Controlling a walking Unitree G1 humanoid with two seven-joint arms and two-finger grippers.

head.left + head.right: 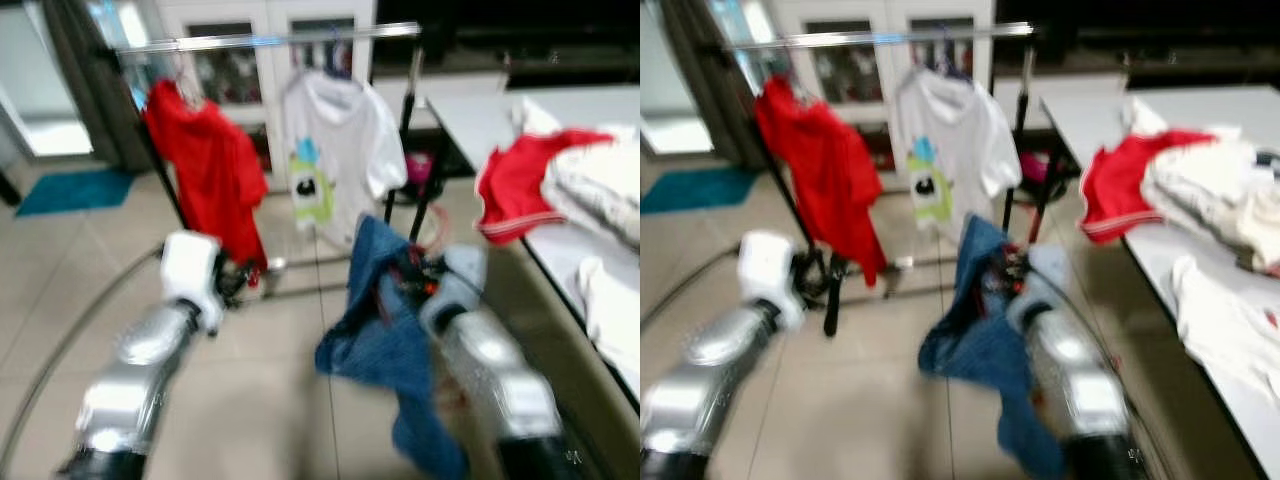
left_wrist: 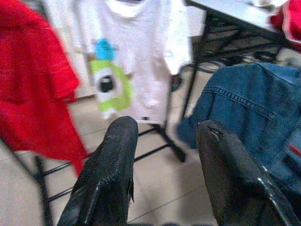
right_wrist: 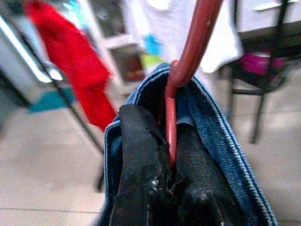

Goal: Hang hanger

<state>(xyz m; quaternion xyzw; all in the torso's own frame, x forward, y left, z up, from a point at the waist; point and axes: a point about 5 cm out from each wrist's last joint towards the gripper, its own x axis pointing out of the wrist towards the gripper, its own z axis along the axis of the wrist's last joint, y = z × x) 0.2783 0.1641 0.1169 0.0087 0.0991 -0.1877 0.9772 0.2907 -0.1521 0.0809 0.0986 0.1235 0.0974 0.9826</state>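
In the head views, the right gripper [image 1: 415,268] holds up a blue denim jacket [image 1: 385,340] on a red hanger [image 3: 188,61], in front of a clothes rail [image 1: 270,40] that is still well apart from it. A red shirt [image 1: 205,170] and a white T-shirt [image 1: 335,150] with a green one-eyed cartoon figure already hang on that rail, with a free stretch of bar between them. To the right stands a bench [image 1: 470,115] piled with a red garment [image 1: 520,185] and white laundry [image 1: 1230,200]. The left gripper [image 1: 830,275] is raised beside the jacket and carries nothing.

The left wrist view shows that gripper's two black fingers [image 2: 110,174] spread apart with nothing between them; the T-shirt and the edge of the jacket lie beyond.

In the right wrist view, the fingers are pressed together on the hanger's neck, just below the hook, with the denim collar wrapped round them.

So the jacket is on its hanger and lifted, but the hook is not yet over the rail; approaching and hooking it remain, as I judge it.

No brand, label or writing can be read; the head views are blurred.
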